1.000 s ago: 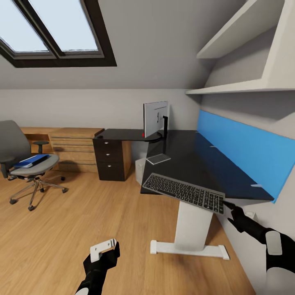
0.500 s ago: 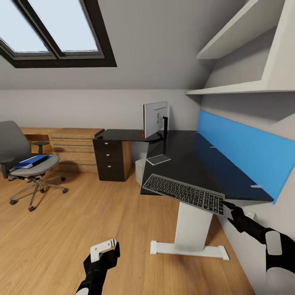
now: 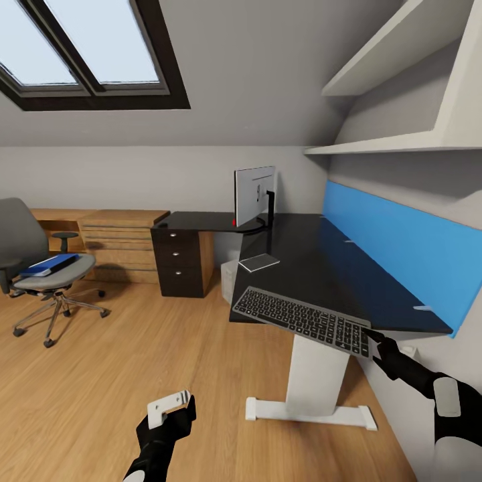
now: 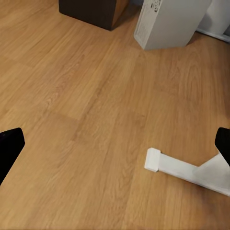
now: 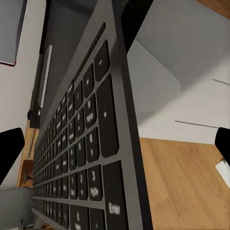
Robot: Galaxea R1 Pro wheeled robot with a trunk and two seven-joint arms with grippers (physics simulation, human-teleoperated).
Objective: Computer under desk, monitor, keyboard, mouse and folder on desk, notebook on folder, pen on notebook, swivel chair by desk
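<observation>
The dark keyboard (image 3: 301, 320) lies slanted at the front edge of the black desk (image 3: 314, 268), its right end jutting past the edge. My right gripper (image 3: 372, 337) is at that end, fingertips (image 5: 9, 153) wide apart, open around the keyboard (image 5: 81, 143). The monitor (image 3: 254, 194) stands at the desk's far end, with the notebook (image 3: 259, 261) flat in front of it. The computer (image 3: 229, 278) (image 4: 170, 21) sits under the desk. At the left stands the swivel chair (image 3: 27, 234), the blue folder (image 3: 48, 264) on its seat. My left gripper (image 3: 171, 410) hangs open over the floor. Mouse and pen are out of view.
The desk's white leg (image 3: 314, 375) and its foot (image 4: 187, 170) stand on the plank floor just ahead of me. Dark drawers (image 3: 179, 261) and light oak drawers (image 3: 120, 244) line the far wall. White shelves (image 3: 395, 140) hang above the blue back panel (image 3: 402, 241).
The whole picture has shifted slightly, so the camera moved. The keyboard and the furniture keep their places relative to one another.
</observation>
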